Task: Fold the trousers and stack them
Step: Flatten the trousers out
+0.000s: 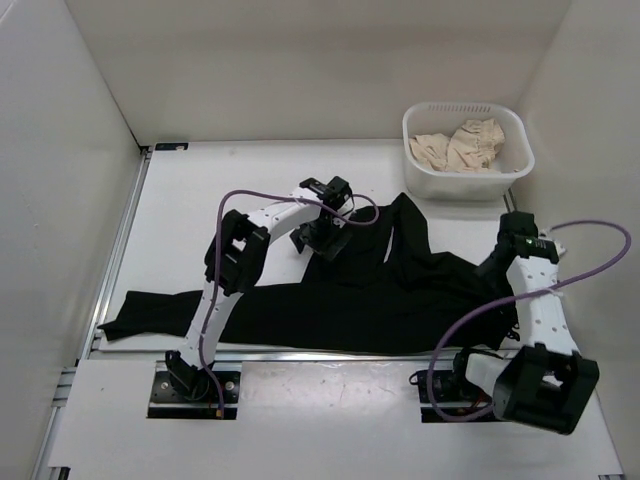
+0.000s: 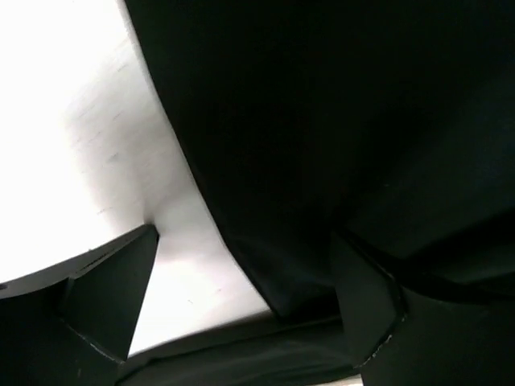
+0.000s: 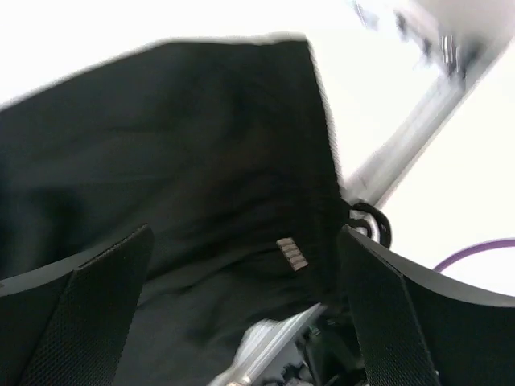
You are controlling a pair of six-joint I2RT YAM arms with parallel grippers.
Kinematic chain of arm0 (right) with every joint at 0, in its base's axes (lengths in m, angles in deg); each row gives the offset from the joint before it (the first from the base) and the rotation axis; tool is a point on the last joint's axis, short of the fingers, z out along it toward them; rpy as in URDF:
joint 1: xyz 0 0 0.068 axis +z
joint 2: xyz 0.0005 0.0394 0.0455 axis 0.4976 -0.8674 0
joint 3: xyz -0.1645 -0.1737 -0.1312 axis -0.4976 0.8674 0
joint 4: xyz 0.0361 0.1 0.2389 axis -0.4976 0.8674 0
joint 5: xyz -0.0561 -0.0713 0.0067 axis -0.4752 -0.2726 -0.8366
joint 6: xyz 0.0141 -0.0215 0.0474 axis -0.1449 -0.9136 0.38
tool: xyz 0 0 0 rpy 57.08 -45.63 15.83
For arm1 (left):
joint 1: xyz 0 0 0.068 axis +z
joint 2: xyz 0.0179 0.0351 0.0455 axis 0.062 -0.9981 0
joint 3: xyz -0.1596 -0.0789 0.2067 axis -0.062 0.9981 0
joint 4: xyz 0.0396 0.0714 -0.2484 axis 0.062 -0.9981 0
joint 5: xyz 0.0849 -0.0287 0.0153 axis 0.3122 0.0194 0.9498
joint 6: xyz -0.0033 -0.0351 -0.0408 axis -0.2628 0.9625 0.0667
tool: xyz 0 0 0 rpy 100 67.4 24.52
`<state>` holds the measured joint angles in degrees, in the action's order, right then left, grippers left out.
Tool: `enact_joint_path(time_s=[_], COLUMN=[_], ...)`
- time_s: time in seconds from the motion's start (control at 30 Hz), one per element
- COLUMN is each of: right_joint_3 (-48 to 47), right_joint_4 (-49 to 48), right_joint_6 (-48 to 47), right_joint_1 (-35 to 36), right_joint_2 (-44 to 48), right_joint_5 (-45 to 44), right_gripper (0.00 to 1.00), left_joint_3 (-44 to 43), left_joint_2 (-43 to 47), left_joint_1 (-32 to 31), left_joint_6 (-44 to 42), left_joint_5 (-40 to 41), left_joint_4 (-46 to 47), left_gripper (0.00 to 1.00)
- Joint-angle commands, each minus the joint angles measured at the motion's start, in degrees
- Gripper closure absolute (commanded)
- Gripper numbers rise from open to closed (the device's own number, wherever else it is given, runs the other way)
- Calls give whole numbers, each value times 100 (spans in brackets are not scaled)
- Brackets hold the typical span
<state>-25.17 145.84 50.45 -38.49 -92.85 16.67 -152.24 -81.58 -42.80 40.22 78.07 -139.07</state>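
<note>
- White table (image 1: 180, 200), bearing everything here.
- Black trousers (image 1: 380, 300) sprawled unfolded across its near half, one leg reaching left.
- White basket (image 1: 430, 182) at far right, holding beige cloth (image 1: 460, 145).
- Left gripper (image 2: 245, 237) spread wide over the trousers' edge.
- Right gripper (image 3: 245, 233) equally wide above them, gripping nothing.

White table (image 1: 200, 220) under black trousers (image 1: 380, 300) and white basket (image 1: 468, 186)
</note>
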Motion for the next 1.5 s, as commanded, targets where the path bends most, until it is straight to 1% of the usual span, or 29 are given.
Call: enact_joint_path(time_s=[0.0, 0.07, 0.13, 0.17, 0.23, 0.27, 0.3, 0.33, 0.37, 0.4, 0.43, 0.47, 0.5, 0.57, 0.6, 0.63, 0.67, 0.7, 0.73, 0.77, 0.83, 0.87, 0.97, 1.0, 1.03, 1.13, 1.23, 1.4, 1.47], right_joint_3=[547, 750, 804, 882, 883, 883, 883, 883, 883, 813, 760, 699, 620, 366, 286, 207, 136, -12, -92, -189, -504, -593, -804, -883, -884, -884, -463, 608, 785], right_joint_4=[-302, -478, -619, -741, -821, -891, -892, -970, -1093, -1094, -1172, -1173, -1243, -1243, -1243, -1243, -1243, -1296, -1296, -1296, -1121, -1007, -585, -497, -314, 47, 216, -486, -803], right_joint_6=[104, 104, 43, 42, -19, -71, -142, -194, -247, -248, -248, -248, -248, -248, -248, -248, -248, -326, -414, -650, -714, -714, -714, -714, -714, -556, -222, 86, 86], right_joint_1=[-558, -726, -726, -726, -726, -726, -726, -726, -726, -613, -525, -420, -184, 20, 142, 144, 213, 275, 276, 276, 337, 337, 233, 171, 109, -84, -199, -356, -471], right_joint_2=[-364, -620, -902, -1033, -1139, -1192, -1253, -1254, -1254, -1254, -1202, -1201, -1201, -1201, -1201, -1314, -1368, -1420, -1499, -1500, -1448, -1369, -947, -859, -711, -630, -577, -226, -226], right_joint_5=[950, 1069, 982, 911, 911, 911, 971, 1085, 1208, 1305, 1358, 1359, 1359, 1210, 1157, 1157, 1157, 1218, 1323, 1619, 1622, 1544, 1043, 982, 981, 1015, 1357, 1639, 1815], right_gripper=[1, 1, 1, 1, 12, 22, 43, 56, 69, 89, 94, 98, 100, 100, 100, 100, 96, 89, 80, 52, 26, 12, 6, 6, 6, 4, 4, 4, 4], left_joint_3=[336, 442, 643, 705, 871, 933, 986, 987, 1047, 918, 760, 219, -144, -847, -1329, -1438, -1439, -1361, -1360, -1299, -1229, -1063, 131, 465, 1103, 2029, 2147, 1532, 1391], left_joint_2=[-206, -206, -145, -83, 198, 320, 574, 690, 804, 883, 936, 937, 824, 446, 323, 148, 146, 85, 84, 84, 171, 503, 1398, 1594, 1761, 2149, 2019, 1544, 1483], left_joint_1=[119, 119, 224, 303, 679, 847, 1040, 1468, 1716, 1962, 2469, 2709, 2929, 3359, 3431, 3484, 3546, 3546, 3546, 3599, 3652, 3730, 3924, 4055, 4126, 4451, 4759, 4953, 4953], left_joint_6=[-10, -10, -10, -10, -10, -10, -10, -10, -10, -10, -10, -10, -10, -10, -10, -10, -10, -10, -10, -10, -10, -10, -10, -10, -10, -10, -10, -10, -10], left_joint_5=[-160, -363, -363, -363, -443, -269, -14, 832, 1276, 1672, 2015, 2453, 2614, 2870, 3184, 3327, 3467, 3721, 3810, 3890, 3890, 3890, 3487, 3373, 3294, 2978, 2635, 1730, 1281], left_joint_4=[161, 161, 161, 161, 99, 99, 186, 292, 571, 696, 810, 881, 881, 934, 934, 1143, 1310, 1469, 1575, 1654, 1655, 1655, 1655, 1655, 1655, 1655, 1655, 1655, 1725], left_gripper=[5, 41, 86, 86, 86, 86, 86, 86, 86, 86, 86, 86, 86, 86, 83, 73, 59, 14, 0, 0, 0, 0, 0, 0, 0, 0, 0, 0, 0])
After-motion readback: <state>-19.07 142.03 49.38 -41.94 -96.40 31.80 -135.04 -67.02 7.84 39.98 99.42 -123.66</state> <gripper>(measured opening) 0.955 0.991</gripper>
